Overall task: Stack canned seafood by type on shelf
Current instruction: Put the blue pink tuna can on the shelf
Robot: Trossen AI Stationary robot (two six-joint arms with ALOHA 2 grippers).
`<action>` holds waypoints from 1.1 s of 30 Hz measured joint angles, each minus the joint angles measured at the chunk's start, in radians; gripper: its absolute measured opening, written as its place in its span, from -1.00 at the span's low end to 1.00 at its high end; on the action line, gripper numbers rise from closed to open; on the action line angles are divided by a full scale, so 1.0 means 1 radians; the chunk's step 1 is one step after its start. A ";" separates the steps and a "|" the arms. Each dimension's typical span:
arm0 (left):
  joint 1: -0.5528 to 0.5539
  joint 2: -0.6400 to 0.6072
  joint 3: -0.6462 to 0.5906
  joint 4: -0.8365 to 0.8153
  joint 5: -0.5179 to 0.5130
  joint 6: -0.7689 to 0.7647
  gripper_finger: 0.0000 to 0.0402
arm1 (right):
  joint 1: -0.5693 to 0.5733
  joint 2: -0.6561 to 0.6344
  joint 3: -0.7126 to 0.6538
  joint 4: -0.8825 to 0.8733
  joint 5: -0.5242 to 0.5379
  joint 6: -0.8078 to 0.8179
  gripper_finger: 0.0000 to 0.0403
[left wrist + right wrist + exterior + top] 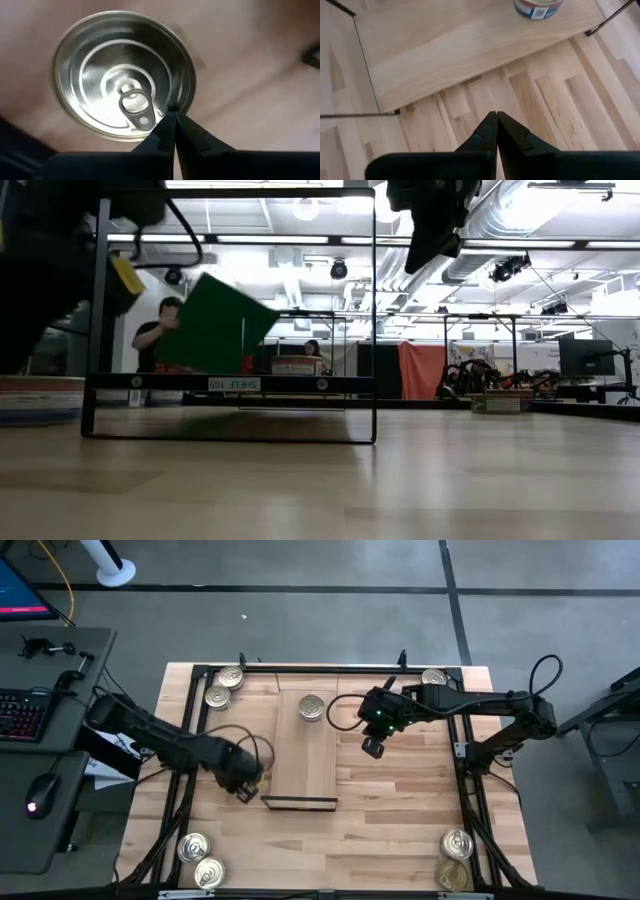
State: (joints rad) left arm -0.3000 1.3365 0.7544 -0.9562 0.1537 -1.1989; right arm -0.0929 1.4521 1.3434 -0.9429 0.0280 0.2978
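Grey floor with dark seams; side desk bearing keyboard, mouse; ceiling strip lights, ducting.

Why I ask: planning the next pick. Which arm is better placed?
Left: the left gripper sits right at a tin beside the shelf; the right gripper is over tabletop, no tin beneath.

Pretty even overhead light, soft shadows on the table. Low view is backlit by bright ceiling lights, arms go silhouette. Tin right ahead of the left gripper is blurry with glare.
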 joint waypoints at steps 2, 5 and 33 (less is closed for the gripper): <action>-0.059 0.000 0.001 0.051 0.002 -0.075 -1.00 | 0.008 0.000 0.000 -0.008 0.000 0.000 -1.00; -0.137 0.000 0.001 0.111 0.017 -0.172 -1.00 | 0.018 0.000 0.000 -0.009 0.000 -0.001 -1.00; -0.335 -0.034 0.122 -0.083 -0.393 0.453 -1.00 | 0.191 0.000 0.000 0.045 -0.107 0.079 -1.00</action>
State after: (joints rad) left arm -0.6350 1.3028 0.8759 -1.0390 -0.2395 -0.7462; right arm 0.0978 1.4525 1.3430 -0.8982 -0.0788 0.3770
